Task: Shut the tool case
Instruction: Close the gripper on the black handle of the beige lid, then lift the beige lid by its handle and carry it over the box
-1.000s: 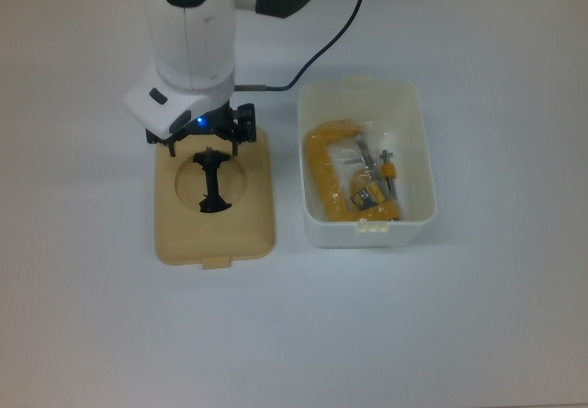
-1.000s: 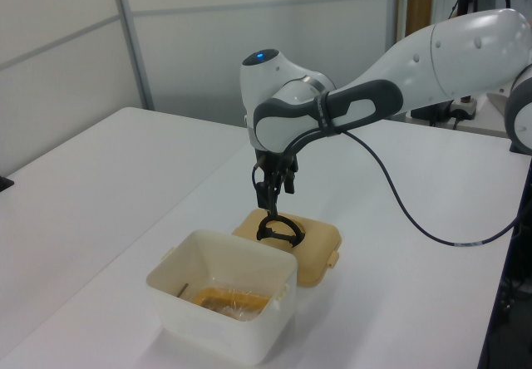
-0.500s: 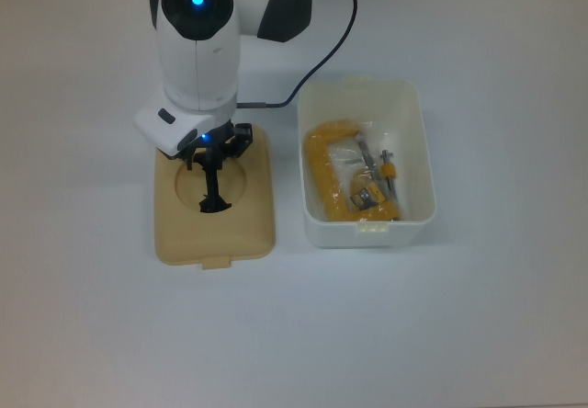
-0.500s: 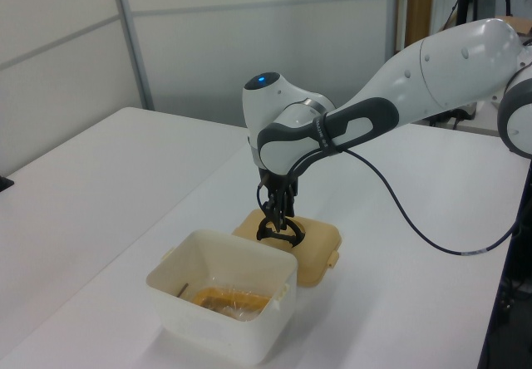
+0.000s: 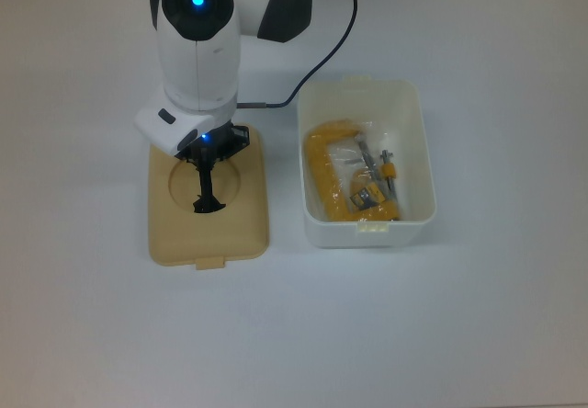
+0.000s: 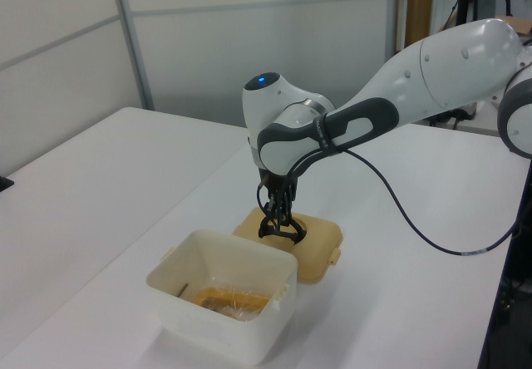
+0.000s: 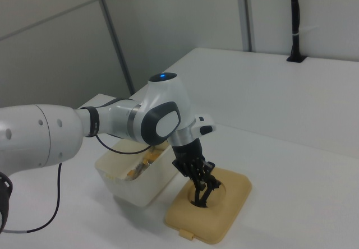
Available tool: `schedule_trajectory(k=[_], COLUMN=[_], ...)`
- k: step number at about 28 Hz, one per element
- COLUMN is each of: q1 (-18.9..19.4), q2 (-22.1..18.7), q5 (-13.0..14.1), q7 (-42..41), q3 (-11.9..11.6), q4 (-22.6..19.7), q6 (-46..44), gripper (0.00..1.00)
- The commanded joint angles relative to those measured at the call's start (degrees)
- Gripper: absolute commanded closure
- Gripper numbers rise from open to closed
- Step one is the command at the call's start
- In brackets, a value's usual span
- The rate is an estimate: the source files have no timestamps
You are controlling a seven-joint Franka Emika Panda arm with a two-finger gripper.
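A white Franka arm's two-finger gripper (image 5: pixel 208 155) reaches down into the round recess of a beige plastic lid (image 5: pixel 209 233), its fingers pinched on the lid's upright black handle (image 5: pixel 204 192), a grip that looks chosen because the handle is the only part of the flat lid standing proud enough to catch. The lid lies flat on the white table (image 5: pixel 478 316), just beside the small white rectangular plastic box (image 5: pixel 366 233) with rounded corners, to the box's left in the top view and apart from it, so the tool case is judged not yet closed. The box sits open-topped, holding a yellow clamp-like tool (image 5: pixel 329 174) and a clear bag of small parts (image 5: pixel 367 164). A black cable (image 5: pixel 335 36) trails from the arm across the table beyond the box. Behind the box, the left view shows pale wall panels (image 6: pixel 75 53) and a metal post (image 6: pixel 131 41).
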Motion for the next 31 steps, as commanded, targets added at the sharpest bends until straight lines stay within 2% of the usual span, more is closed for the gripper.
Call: schedule_trajectory(k=[1,5,9,12,17,22,24,28,31], q1=[-0.09,-0.80,-0.62,-0.71,-0.80,-0.97,-0.97,-0.97,-0.88], q2=[-1.40,-3.24,-4.83,-5.80,-8.34,-10.46,-10.72,-10.72,-10.81], q5=[-1.32,-1.24,-1.24,-1.24,-1.15,-0.10,0.34,3.58,4.39], q7=[0.82,0.65,0.65,0.65,0.38,-0.85,-0.59,-0.32,-0.06], q3=[-0.23,-0.40,-1.98,-2.07,-2.86,-3.39,-3.39,-3.39,-2.95], q4=[-1.07,-0.36,-0.36,-0.10,1.21,3.15,5.17,8.59,9.92], q6=[1.42,0.89,0.72,0.19,-3.32,-7.36,-10.70,-16.23,-18.79], gripper=[1.00,1.00,1.00,1.00,1.00,1.00,1.00,1.00,1.00])
